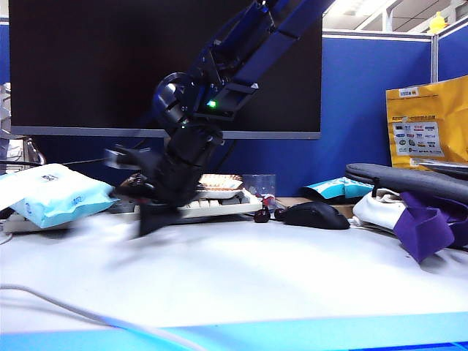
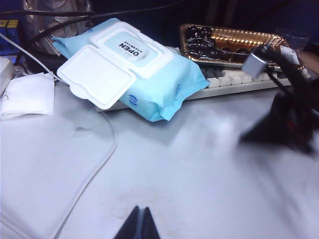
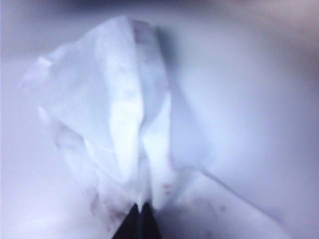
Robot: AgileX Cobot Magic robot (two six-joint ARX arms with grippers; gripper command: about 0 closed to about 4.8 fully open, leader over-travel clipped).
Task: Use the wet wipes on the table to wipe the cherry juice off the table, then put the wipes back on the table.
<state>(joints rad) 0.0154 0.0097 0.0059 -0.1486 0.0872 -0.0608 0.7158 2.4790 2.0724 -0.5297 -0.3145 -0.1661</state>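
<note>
1. The thin, wrinkled white wet wipes (image 3: 124, 124) hang bunched from the right gripper (image 3: 139, 211), whose dark jaws are pinched together on the sheet's lower fold; faint pink-red flecks show on it.
2. Seen from the exterior camera, the right gripper (image 1: 150, 201) sits low over the wide pale grey-white table (image 1: 241, 270), left of centre and just in front of the white keyboard (image 1: 219, 208). It is blurred, so I cannot tell whether the wipe touches the surface.
3. The cherry juice smear is not distinguishable in any view.
4. To wipe well, I judge the sheet should be pressed flat and drawn in short passes across the open desk, with the pinch kept firm so it does not slip free.
5. The left gripper (image 2: 139, 224) hovers apart, jaws together and empty, above bare table.
6. Obstacles: the puffy light-blue plastic wipes packet (image 2: 134, 74) lies just beside the work area, a white cable (image 2: 94, 169) curves across the desk, and small dark red cherries (image 1: 267, 214) lie beside the black computer mouse (image 1: 316, 215).
7. A gold foil tray (image 2: 224, 42) rests behind the keyboard, well clear.
</note>
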